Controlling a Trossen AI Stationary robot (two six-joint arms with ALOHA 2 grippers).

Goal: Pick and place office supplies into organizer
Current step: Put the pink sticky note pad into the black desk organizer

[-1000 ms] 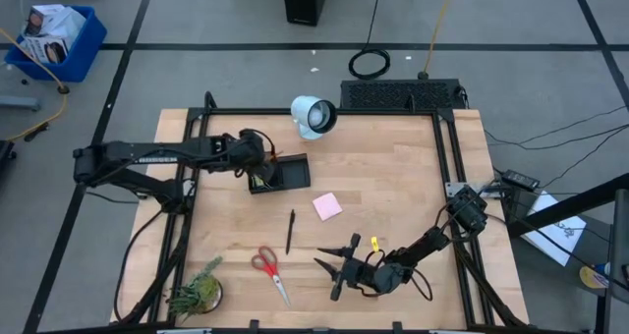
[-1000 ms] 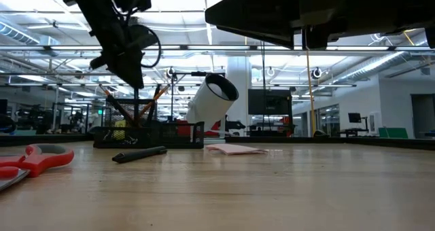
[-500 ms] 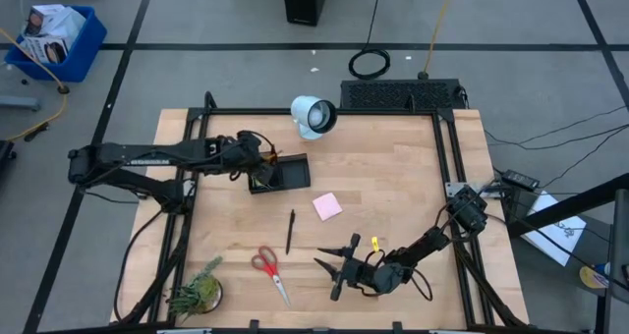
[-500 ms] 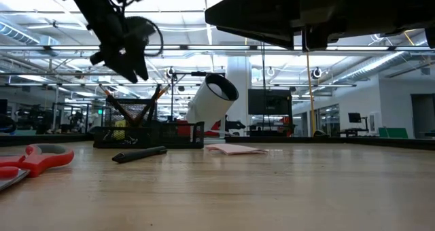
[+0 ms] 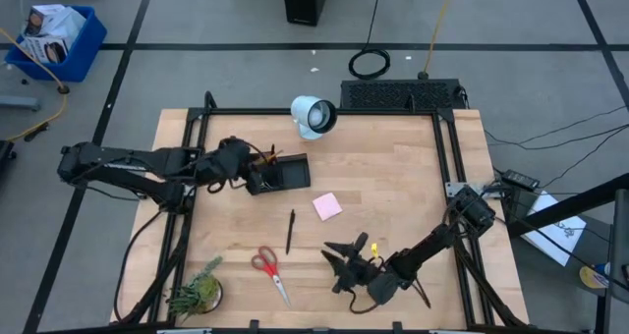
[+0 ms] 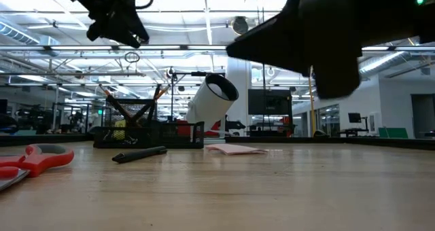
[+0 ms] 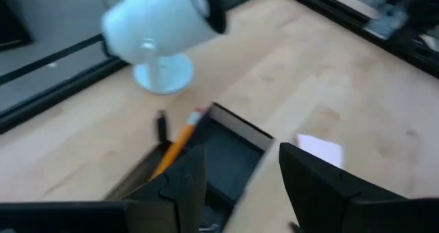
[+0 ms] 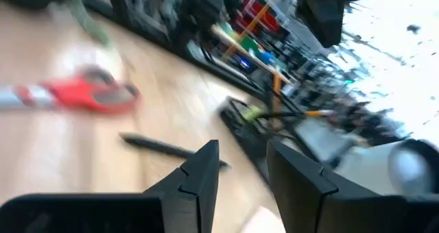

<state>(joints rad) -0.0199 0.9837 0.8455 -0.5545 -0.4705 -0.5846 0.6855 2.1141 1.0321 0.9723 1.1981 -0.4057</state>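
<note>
Orange pencils [image 5: 263, 158] now lean in the organizer [image 5: 278, 175], which sits toward the far left of the table [image 5: 393, 192], just in front of the white lamp-like cylinder [image 5: 313, 116]. A second ago our left gripper [image 5: 236, 163] stood over that tray; now it is still over it, raised, with its fingers parted and nothing between them. We read that as a drop-off just finished.

Our right gripper [image 5: 344, 262], near the front edge, has swung since half a second ago; its fingers stand narrowly apart and we see nothing held.

Still out on the wood are a black pen [image 5: 290, 230] and the pink sticky-note pad [image 5: 327, 206] near the middle, the red-handled scissors [image 5: 267, 272] toward the front, and a small yellow clip [image 5: 374, 246] just beside the right gripper. We judge the task partway done, with one of these the likely next pick.
</note>
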